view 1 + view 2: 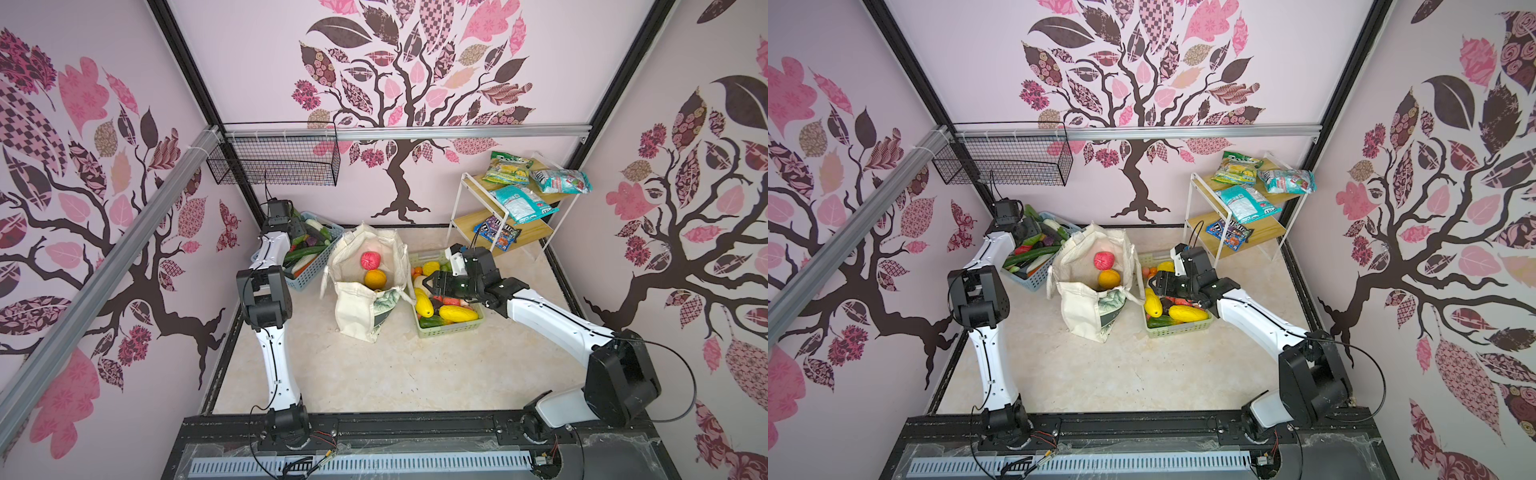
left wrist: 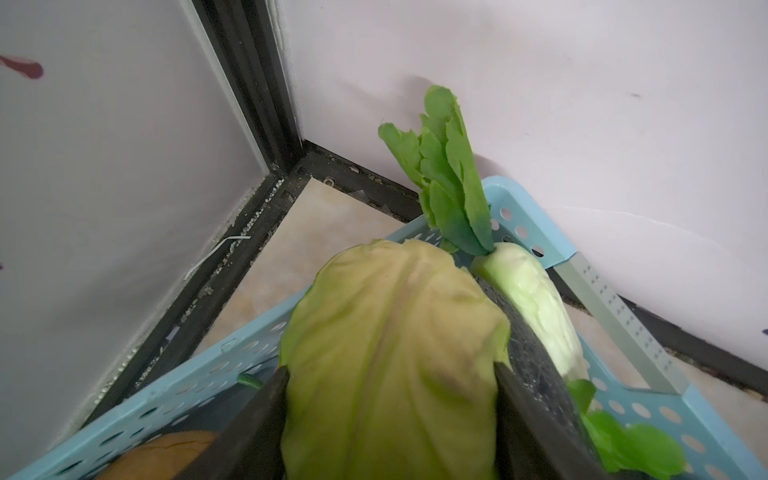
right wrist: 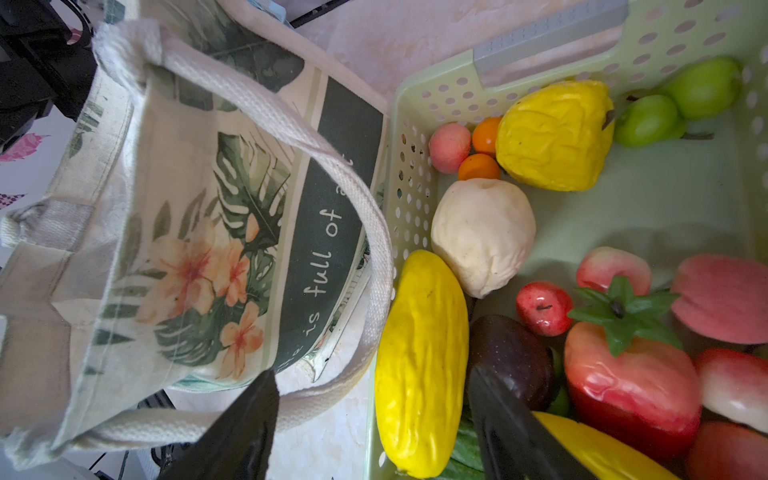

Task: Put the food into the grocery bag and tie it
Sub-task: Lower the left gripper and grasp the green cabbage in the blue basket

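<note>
1. Left wrist view: the left gripper (image 2: 390, 368) sits low in the blue basket (image 2: 232, 365). Its jaws are drawn in against both flanks of the green cabbage (image 2: 390, 307). How firm that hold is cannot be told.
2. The cabbage looks wide and smooth, and most of it bulges out ahead of the fingertips. On a lift it could pivot or squirt forward out of the jaws.
3. A dark, rough-skinned vegetable lies right against the outer face of one finger (image 2: 536, 374). Rising from here could drag that vegetable over the basket wall.
4. The right gripper (image 3: 372, 372) has its jaws spread wide and holds nothing. A yellow ridged fruit (image 3: 419, 353) lies just ahead between them, and a dark purple fruit (image 3: 511, 357) is close by one finger.
5. Its other finger hangs outside the pale-green basket (image 3: 415, 124), over the handle loop (image 3: 374, 232). Closing here could pinch that strap or the basket wall and tug the grocery bag (image 1: 357, 316) over.
6. The bag stands between the two grippers, just beside the right one and across a basket wall from the left one. Its mouth gapes, with a red bumpy fruit (image 1: 371, 260) and an orange (image 1: 375, 277) inside.
7. The canvas slumps, so a cabbage brought in low could fold the rim shut, and both arms arriving together could collide
</note>
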Available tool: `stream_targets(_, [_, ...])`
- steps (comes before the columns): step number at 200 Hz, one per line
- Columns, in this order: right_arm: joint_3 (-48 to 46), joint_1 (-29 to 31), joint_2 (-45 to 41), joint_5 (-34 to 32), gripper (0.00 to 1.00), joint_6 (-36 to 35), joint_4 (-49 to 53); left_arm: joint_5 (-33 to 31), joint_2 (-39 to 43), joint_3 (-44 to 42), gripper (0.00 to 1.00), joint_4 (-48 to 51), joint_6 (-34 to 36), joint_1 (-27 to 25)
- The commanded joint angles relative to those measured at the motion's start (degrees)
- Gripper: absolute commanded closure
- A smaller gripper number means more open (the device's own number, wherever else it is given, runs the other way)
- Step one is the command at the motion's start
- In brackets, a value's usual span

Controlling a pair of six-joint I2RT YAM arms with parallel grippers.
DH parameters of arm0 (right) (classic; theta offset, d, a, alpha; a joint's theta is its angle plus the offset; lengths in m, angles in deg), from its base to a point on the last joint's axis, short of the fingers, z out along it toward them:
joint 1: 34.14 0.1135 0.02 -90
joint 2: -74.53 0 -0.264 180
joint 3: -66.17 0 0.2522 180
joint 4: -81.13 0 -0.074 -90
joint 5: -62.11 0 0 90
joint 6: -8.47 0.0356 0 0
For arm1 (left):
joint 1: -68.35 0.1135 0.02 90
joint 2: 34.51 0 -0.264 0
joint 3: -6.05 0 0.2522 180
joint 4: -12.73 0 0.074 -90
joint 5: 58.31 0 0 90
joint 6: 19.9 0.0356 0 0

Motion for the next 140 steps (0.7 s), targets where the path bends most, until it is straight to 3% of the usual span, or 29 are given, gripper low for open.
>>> stream_targets(1, [3.3, 0.5, 1.2, -0.2, 0.25, -0.6, 1.4, 0.2, 0.9, -2.6, 0.36, 1.1, 1.0, 0.1])
stream_targets(41, [3.3, 0.4, 0.9, -0.2, 0.25, -0.8, 1.7, -1.2, 4.3, -5.8, 0.47, -1.0, 0.7, 0.1])
stream_targets(140, [2.2, 0.5, -0.3, -0.5, 0.25, -1.1, 1.1, -1.0, 18.9, -21.4, 0.46, -9.7, -2.2, 0.1])
